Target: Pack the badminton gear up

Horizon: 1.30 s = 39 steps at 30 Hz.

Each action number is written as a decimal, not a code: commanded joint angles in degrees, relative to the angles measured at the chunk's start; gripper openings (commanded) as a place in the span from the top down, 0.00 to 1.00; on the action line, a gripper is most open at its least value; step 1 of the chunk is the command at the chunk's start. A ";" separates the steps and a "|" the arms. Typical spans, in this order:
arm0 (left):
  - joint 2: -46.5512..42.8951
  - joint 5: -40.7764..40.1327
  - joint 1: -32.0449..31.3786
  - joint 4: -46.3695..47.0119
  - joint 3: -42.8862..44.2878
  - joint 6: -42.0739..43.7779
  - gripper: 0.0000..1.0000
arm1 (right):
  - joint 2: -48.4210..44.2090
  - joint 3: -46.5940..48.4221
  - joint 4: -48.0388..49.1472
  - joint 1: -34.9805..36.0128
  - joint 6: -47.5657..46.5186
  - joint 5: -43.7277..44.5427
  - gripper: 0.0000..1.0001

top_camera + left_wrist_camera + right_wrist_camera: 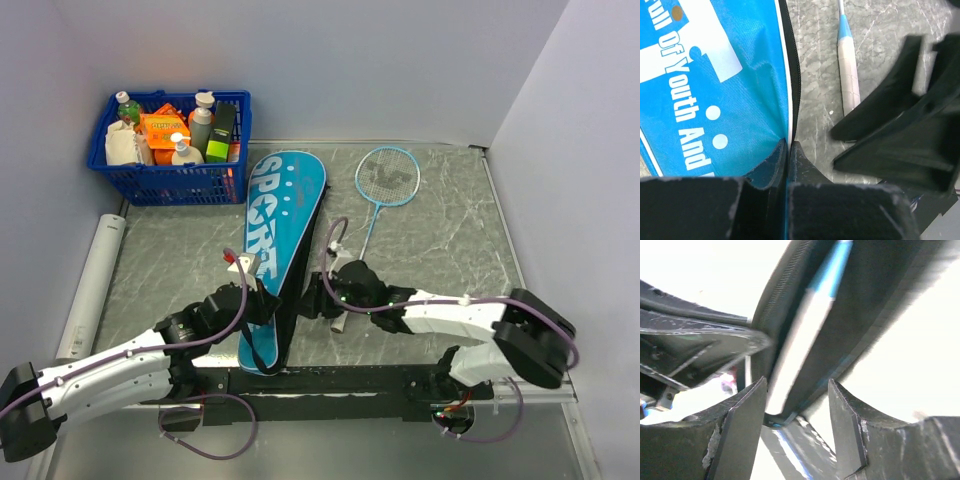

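From above, the teal racket bag (272, 235) lies lengthwise on the grey marbled worktop (450, 240), printed "SPORT". The left claw (268, 300) sits on its narrow near end. The right claw (318, 300) is just beside it, at the bag's black zipped edge. A light-blue badminton racket (387, 178) lies beyond the right claw, its handle running back toward that claw. Far beyond the left claw stands a blue basket (165, 185) of bottles, and off to that claw's left lies a white tube (95, 280).

In the left wrist view, the left claw (788, 147) is pinched shut on the bag's edge, right at the white piping and zip. The racket's grey-white handle (848, 75) lies ahead on the right. The black right claw crowds in from the right, partly covering the handle's end.

In the right wrist view, the right claw (796, 410) stands with its fingers (742, 420) apart. The bag's dark rim (790, 305) curves up between them. The left claw blocks the left side.
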 commanded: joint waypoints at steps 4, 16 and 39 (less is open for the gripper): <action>-1.14 -0.63 -0.13 2.97 0.64 -0.38 0.99 | -9.04 4.03 -28.10 -14.03 -7.08 12.34 0.43; 0.27 -0.10 0.04 4.47 1.26 0.94 0.99 | 6.67 26.76 -39.87 -29.81 -12.53 21.38 0.44; 0.71 3.94 0.22 9.12 -0.85 2.00 0.99 | 34.19 50.08 -50.34 -36.14 -11.31 20.42 0.45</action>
